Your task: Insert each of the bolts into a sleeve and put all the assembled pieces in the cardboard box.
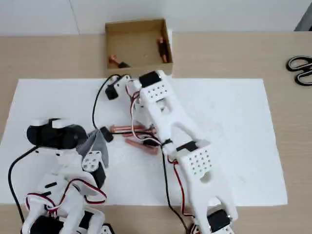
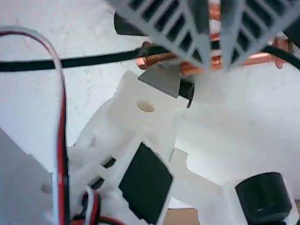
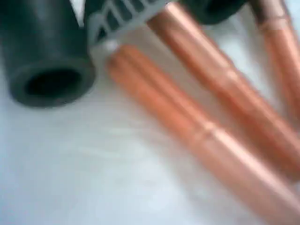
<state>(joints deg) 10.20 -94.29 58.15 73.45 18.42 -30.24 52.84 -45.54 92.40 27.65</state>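
Observation:
Three copper bolts (image 1: pixel 136 130) (image 3: pixel 201 131) lie side by side on the white paper at mid-table. A black sleeve (image 1: pixel 106 135) (image 3: pixel 47 61) lies at their left end, its bore facing the right wrist camera. My left gripper (image 1: pixel 101 138) (image 2: pixel 219 65), grey and ribbed, is slightly open, and its tips point at the bolts (image 2: pixel 159 58) right beside the sleeve. My right gripper (image 2: pixel 164 82) hangs just over the bolts from the opposite side, beneath its white arm (image 1: pixel 165 117). The cardboard box (image 1: pixel 136 23) at the back holds two assembled pieces (image 1: pixel 165 48).
The white paper sheet (image 1: pixel 234 126) covers most of the table. Scissors (image 1: pixel 301 69) lie at the far right edge. The right arm stretches diagonally across the middle, with its black cable (image 2: pixel 70 62) trailing over the paper near the bolts.

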